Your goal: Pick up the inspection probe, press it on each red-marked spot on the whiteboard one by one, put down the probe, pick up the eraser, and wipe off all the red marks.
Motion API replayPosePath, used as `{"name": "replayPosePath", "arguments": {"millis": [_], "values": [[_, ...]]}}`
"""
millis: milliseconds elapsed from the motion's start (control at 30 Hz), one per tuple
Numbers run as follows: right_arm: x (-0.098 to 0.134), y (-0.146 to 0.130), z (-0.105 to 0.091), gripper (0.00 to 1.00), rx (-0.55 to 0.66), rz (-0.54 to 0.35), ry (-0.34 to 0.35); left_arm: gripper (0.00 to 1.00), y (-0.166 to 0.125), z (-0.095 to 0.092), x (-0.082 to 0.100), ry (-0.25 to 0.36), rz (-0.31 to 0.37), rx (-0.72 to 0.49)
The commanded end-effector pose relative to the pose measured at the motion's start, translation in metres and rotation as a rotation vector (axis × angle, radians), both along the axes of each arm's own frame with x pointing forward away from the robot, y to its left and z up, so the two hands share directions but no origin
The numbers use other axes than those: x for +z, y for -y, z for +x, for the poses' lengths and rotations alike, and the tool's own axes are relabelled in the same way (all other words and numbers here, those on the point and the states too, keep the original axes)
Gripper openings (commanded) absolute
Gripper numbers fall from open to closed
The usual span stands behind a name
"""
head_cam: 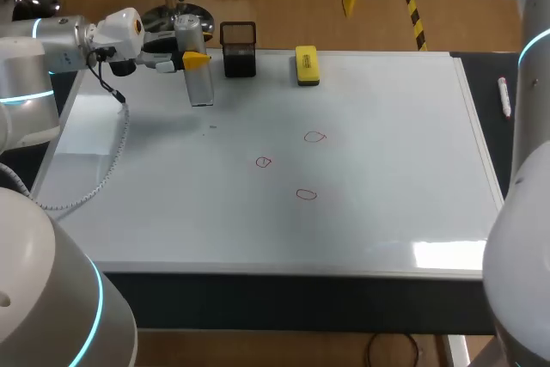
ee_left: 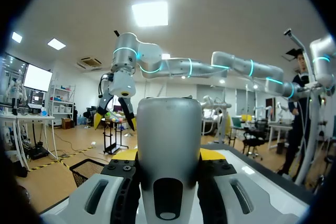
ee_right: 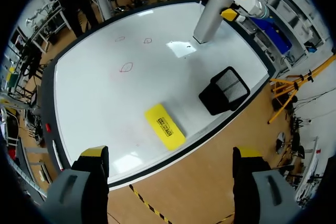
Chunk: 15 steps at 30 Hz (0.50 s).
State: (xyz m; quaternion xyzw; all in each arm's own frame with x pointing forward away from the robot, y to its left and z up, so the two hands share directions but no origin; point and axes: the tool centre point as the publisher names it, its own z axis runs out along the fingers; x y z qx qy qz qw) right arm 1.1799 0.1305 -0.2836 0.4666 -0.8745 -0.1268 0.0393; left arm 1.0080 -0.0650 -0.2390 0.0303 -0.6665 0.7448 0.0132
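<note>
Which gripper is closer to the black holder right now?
Left. The left gripper, holding the probe, is just beside the black holder; the right gripper hangs open, farther off to its right.

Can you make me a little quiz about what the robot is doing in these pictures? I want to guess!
1. How many red marks are drawn on the whiteboard?
2. True or false: the right gripper is shut on the yellow eraser.
3. What is the left gripper holding? A: the eraser. B: the probe. C: nothing.

Key
1. Three.
2. False. The right gripper is open above the table's edge, and the eraser lies on the whiteboard.
3. B.
</note>
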Motion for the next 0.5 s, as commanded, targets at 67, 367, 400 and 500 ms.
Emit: {"name": "replayPosePath", "arguments": {"millis": [67,367,400,500], "values": [[-0.001,-0.004,-0.004,1.00,0.024,-0.175,0.028,0.00,0.000,0.000,0.001,0.000,-0.001,0.000],[-0.018,-0.003,-0.009,1.00,0.026,-0.167,0.100,0.00,0.000,0.000,0.001,0.000,-0.001,0.000],[-0.021,-0.002,-0.010,1.00,0.035,-0.166,0.105,0.00,0.000,0.000,0.001,0.000,-0.001,0.000],[-0.029,-0.001,-0.013,1.00,0.047,-0.154,0.138,0.00,0.000,0.000,0.001,0.000,-0.001,0.000]]}}
